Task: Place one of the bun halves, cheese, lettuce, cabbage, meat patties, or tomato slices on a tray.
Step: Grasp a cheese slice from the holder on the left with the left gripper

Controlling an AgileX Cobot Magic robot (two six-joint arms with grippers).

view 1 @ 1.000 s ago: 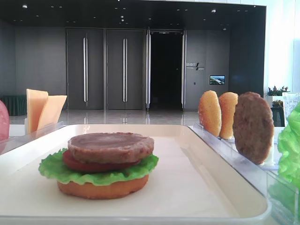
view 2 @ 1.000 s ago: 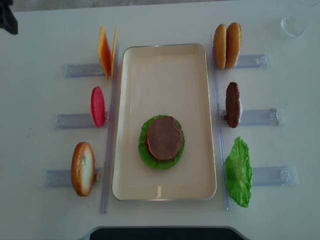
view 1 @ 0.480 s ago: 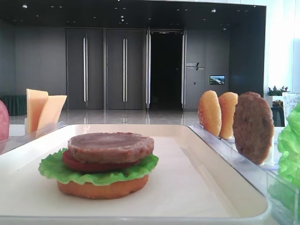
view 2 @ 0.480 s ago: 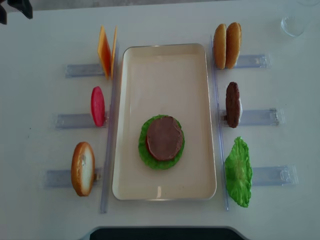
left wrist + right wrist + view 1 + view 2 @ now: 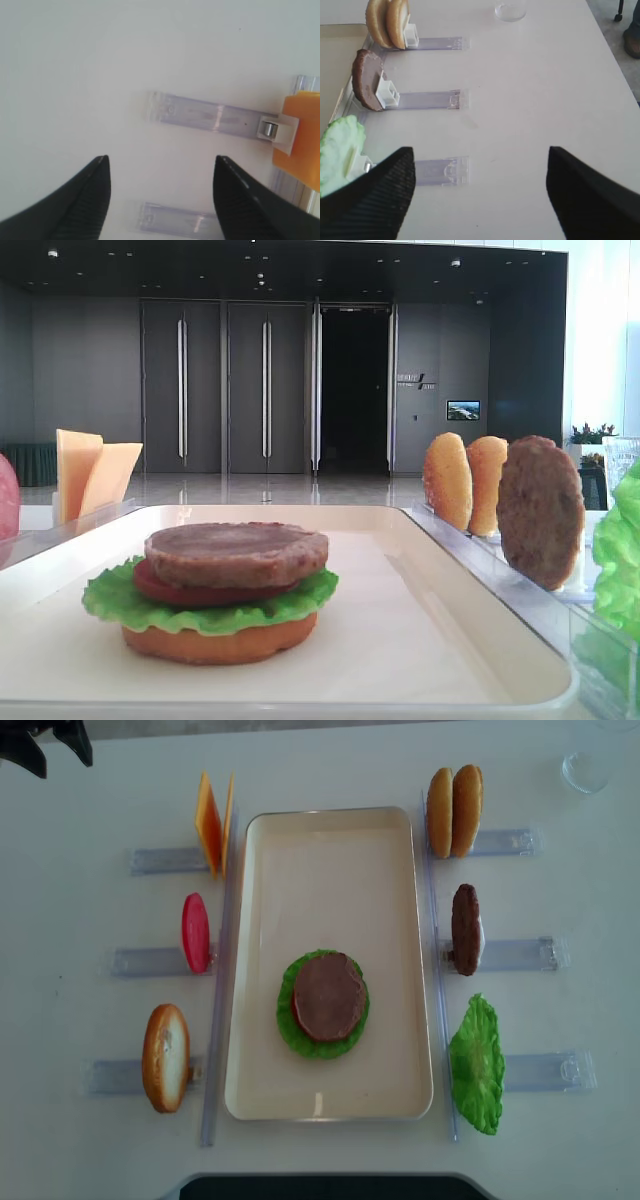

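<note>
Cheese (image 5: 211, 822) stands apart from the spread left pincer (image 5: 52, 740).

White table (image 5: 80, 1140) with cream tray (image 5: 400, 960), clear racks (image 5: 520, 955), glass (image 5: 585, 770)

On tray (image 5: 400, 960), toward near end: stack of bun half, lettuce, tomato slice, meat patty (image 5: 328, 996) on top. Left of tray in racks, far to near: cheese (image 5: 211, 822), tomato slice (image 5: 195, 932), bun half (image 5: 165, 1057). Right of tray, far to near: two bun halves (image 5: 454, 811), meat patty (image 5: 465, 928), lettuce (image 5: 477, 1063). Glass (image 5: 585, 770) at far right corner.
</note>
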